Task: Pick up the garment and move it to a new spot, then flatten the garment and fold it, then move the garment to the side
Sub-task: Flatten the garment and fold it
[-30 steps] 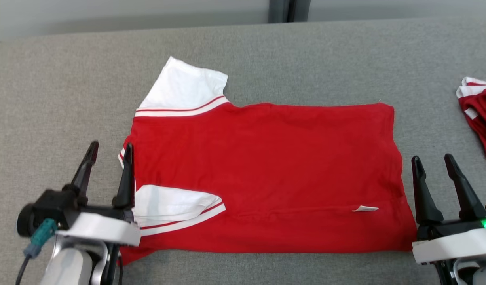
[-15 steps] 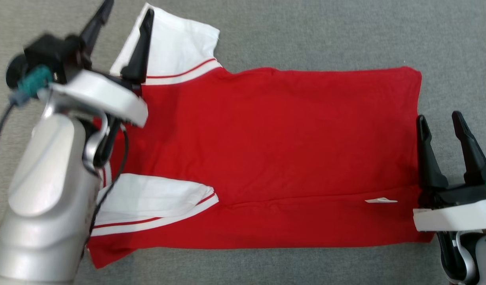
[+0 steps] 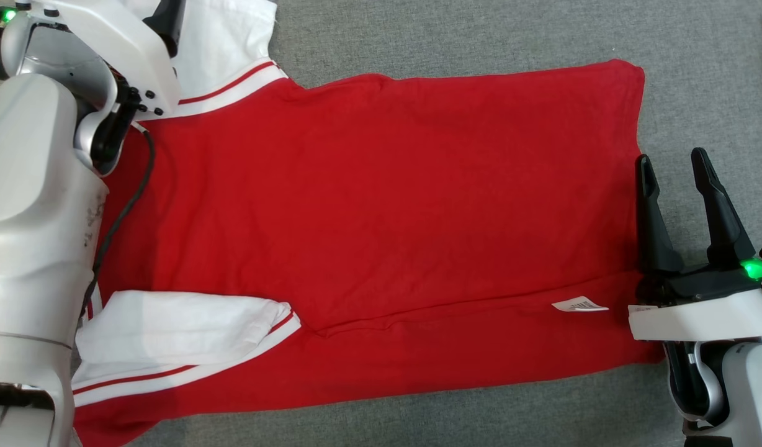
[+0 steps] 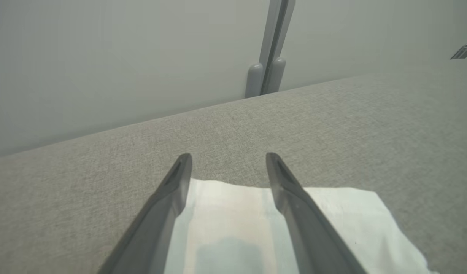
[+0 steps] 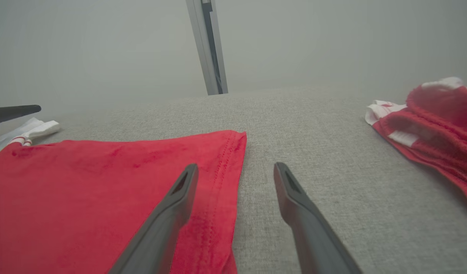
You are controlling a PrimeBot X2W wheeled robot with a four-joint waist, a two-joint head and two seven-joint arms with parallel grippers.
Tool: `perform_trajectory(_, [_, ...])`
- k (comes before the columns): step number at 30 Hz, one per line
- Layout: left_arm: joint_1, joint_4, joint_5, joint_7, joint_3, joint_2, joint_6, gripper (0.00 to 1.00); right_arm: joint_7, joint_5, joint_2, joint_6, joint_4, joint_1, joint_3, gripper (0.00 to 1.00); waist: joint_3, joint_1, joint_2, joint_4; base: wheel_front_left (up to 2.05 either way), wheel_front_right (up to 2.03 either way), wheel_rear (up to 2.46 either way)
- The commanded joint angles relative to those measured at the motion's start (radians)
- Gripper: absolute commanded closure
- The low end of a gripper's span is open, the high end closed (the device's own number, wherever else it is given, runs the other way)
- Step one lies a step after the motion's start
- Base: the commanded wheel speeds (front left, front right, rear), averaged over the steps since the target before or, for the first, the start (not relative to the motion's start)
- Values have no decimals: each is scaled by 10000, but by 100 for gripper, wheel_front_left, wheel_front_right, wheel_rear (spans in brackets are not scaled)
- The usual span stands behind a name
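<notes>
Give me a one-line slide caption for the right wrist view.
Open right gripper spans the hem of the flat red shirt on grey fabric surface; crumpled red-and-white garment lies apart.

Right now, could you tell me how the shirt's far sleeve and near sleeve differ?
The far sleeve sticks out past the edge of the shirt onto the grey surface; the near sleeve is folded inward, lying on the red body. The open left tool is over the far sleeve; the near sleeve has none over it. Both are white, with a red stripe near the shoulder.
</notes>
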Motion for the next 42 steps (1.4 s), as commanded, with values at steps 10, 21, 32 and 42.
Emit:
perform_trajectory(10, [-448, 2051, -528, 257, -290, -116, -4, 7, -159, 170, -70, 3, 186, -308, -92, 0, 19, 0, 0, -54, 0, 0, 0])
perform_trajectory(21, [-948, 2421, -956, -599, -906, -97, -8, 100, -61, 537, -641, 3, 622, -1448, -279, 0, -49, 0, 0, 167, 0, 0, 0])
perform_trajectory(32, [-1311, 2519, -1407, -982, -1523, -322, -9, 100, 726, 1053, -1379, 3, 2215, -2878, 348, 0, 108, 0, 0, 633, 0, 0, 0])
perform_trajectory(42, [-1481, 2697, -1918, -1216, -1987, -223, -8, 100, 2063, 1755, -1862, 3, 2859, -3031, 1008, 9, 64, 0, 0, 646, 0, 0, 0])
